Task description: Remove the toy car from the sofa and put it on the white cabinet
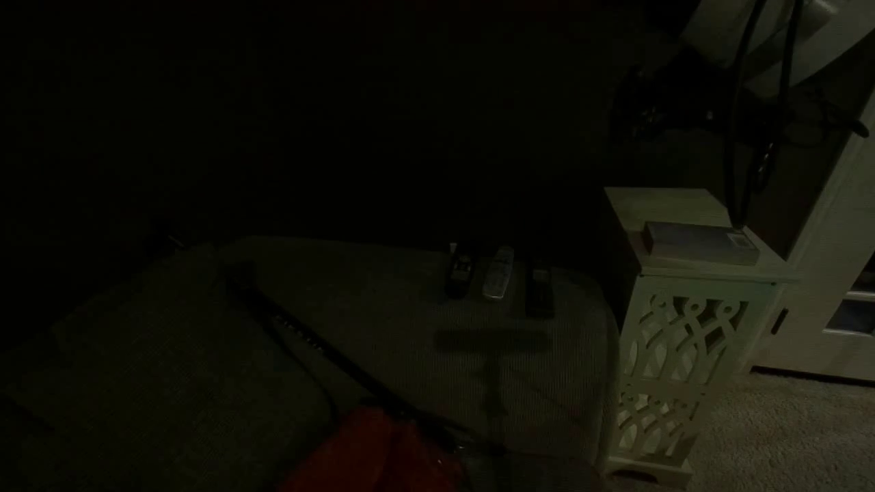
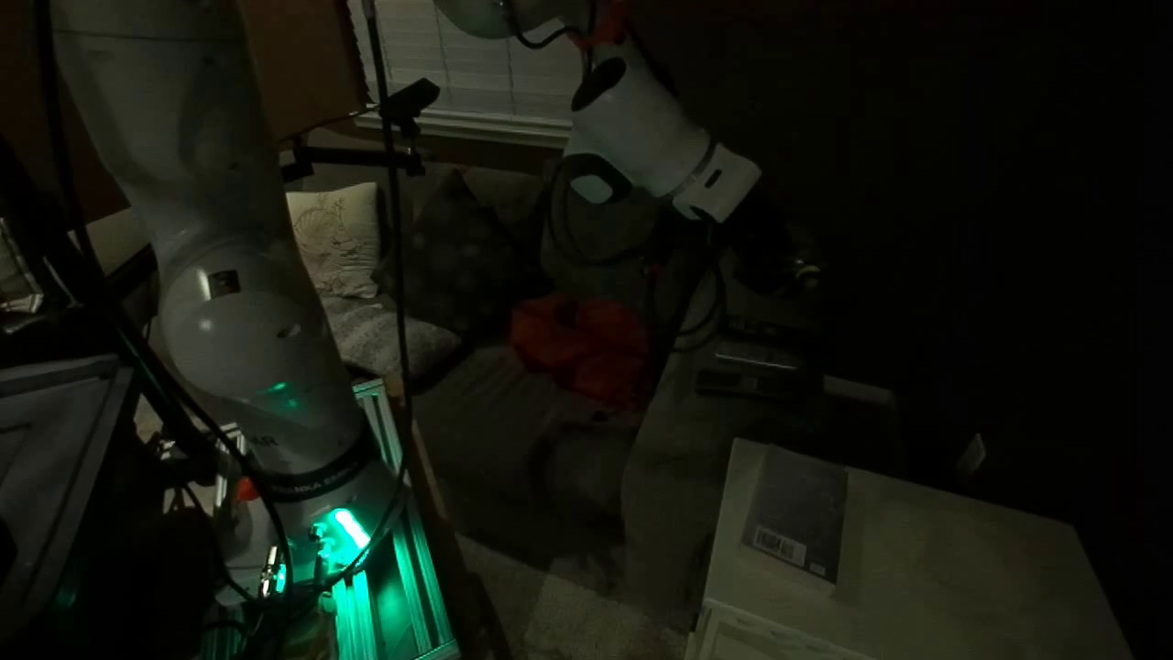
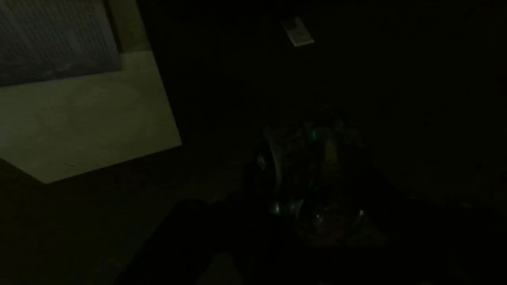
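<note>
The scene is very dark. The toy car (image 3: 324, 158) shows in the wrist view as a dark, shiny shape between the fingers. My gripper (image 3: 301, 190) appears shut on it, though the finger contacts are hard to see. In an exterior view the gripper (image 1: 642, 113) is in the air above the far left part of the white cabinet (image 1: 653, 201). The gripper also shows dimly in an exterior view (image 2: 788, 266). The cabinet top (image 3: 99, 111) is at the upper left of the wrist view. The grey-olive sofa (image 1: 389, 307) lies left of the cabinet.
A book (image 1: 701, 242) lies on the cabinet's front part. Several remotes, including a silver one (image 1: 498, 273), lie on the sofa near the cabinet. A long black strip (image 1: 321, 345) and an orange cloth-like thing (image 2: 586, 348) are on the sofa. Cables hang from the arm.
</note>
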Motion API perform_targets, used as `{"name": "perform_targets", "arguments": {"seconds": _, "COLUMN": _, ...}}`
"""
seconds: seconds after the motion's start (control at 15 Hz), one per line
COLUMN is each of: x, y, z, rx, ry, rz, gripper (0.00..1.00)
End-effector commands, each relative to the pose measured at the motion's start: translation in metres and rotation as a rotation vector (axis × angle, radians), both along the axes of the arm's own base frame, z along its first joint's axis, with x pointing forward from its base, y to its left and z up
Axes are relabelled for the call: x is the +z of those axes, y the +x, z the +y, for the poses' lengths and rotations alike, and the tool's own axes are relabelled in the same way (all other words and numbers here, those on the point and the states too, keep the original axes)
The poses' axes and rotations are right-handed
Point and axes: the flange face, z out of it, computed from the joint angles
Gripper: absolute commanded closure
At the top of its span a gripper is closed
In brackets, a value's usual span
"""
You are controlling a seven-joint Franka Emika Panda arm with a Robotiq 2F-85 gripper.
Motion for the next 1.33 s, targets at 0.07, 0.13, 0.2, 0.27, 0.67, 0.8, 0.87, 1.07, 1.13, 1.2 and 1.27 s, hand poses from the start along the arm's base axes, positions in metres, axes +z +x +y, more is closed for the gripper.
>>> {"name": "perform_targets", "arguments": {"seconds": 0.07, "x": -0.007, "y": -0.01, "z": -0.022, "rx": 0.1, "ry": 0.006, "rz": 0.089, "gripper": 0.6}}
{"name": "perform_targets", "arguments": {"seconds": 0.13, "x": -0.011, "y": -0.012, "z": -0.025, "rx": 0.118, "ry": 0.009, "rz": 0.105, "gripper": 0.6}}
{"name": "perform_targets", "arguments": {"seconds": 0.2, "x": -0.015, "y": -0.013, "z": -0.028, "rx": 0.111, "ry": 0.005, "rz": 0.116, "gripper": 0.6}}
{"name": "perform_targets", "arguments": {"seconds": 0.27, "x": -0.001, "y": -0.007, "z": -0.021, "rx": 0.053, "ry": -0.039, "rz": 0.064, "gripper": 0.6}}
{"name": "perform_targets", "arguments": {"seconds": 0.67, "x": -0.014, "y": -0.007, "z": -0.029, "rx": 0.058, "ry": -0.038, "rz": 0.1, "gripper": 0.6}}
{"name": "perform_targets", "arguments": {"seconds": 0.8, "x": -0.048, "y": -0.025, "z": -0.063, "rx": -0.006, "ry": 0.002, "rz": 0.199, "gripper": 0.6}}
{"name": "perform_targets", "arguments": {"seconds": 0.87, "x": -0.062, "y": -0.035, "z": -0.073, "rx": -0.018, "ry": 0.003, "rz": 0.242, "gripper": 0.6}}
{"name": "perform_targets", "arguments": {"seconds": 1.07, "x": -0.101, "y": -0.063, "z": -0.101, "rx": -0.095, "ry": 0.015, "rz": 0.365, "gripper": 0.6}}
{"name": "perform_targets", "arguments": {"seconds": 1.13, "x": -0.108, "y": -0.069, "z": -0.101, "rx": -0.108, "ry": 0.03, "rz": 0.39, "gripper": 0.6}}
{"name": "perform_targets", "arguments": {"seconds": 1.2, "x": -0.112, "y": -0.075, "z": -0.099, "rx": -0.107, "ry": 0.039, "rz": 0.414, "gripper": 0.6}}
{"name": "perform_targets", "arguments": {"seconds": 1.27, "x": -0.122, "y": -0.082, "z": -0.093, "rx": -0.093, "ry": 0.052, "rz": 0.453, "gripper": 0.6}}
